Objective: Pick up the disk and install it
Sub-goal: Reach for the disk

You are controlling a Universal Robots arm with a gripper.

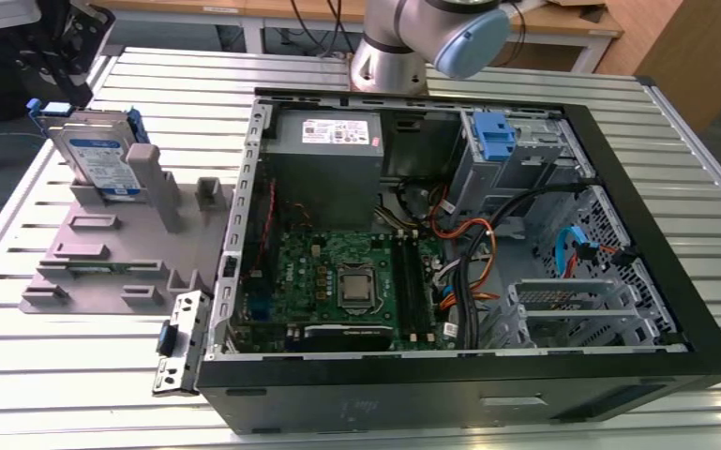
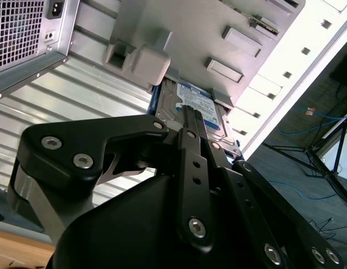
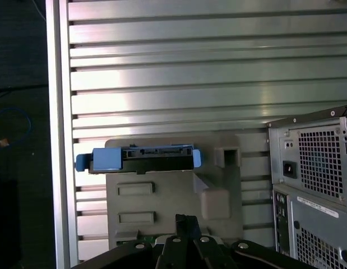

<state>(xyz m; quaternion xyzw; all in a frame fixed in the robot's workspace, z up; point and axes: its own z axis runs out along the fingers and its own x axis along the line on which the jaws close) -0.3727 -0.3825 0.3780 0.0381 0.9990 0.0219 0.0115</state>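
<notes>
The disk (image 1: 100,155) stands on edge in a slot at the back of a grey holder (image 1: 110,253) on the slatted table, at the exterior view's left. It is silver with a white-and-blue label and blue side rails. My black gripper (image 1: 63,82) hangs just above and behind it, apart from it, with nothing held. In the first wrist view the disk (image 3: 140,158) shows edge-on beyond my gripper (image 3: 186,223), whose fingers meet. In the second wrist view the gripper (image 2: 189,120) lines up over the disk's label (image 2: 195,101).
An open computer case (image 1: 660,234) lies to the exterior view's right of the holder. Inside are a grey power supply (image 1: 335,131), a motherboard (image 1: 348,281), cables and a bay with a blue clip (image 1: 494,136). The arm's base (image 1: 392,56) stands behind the case.
</notes>
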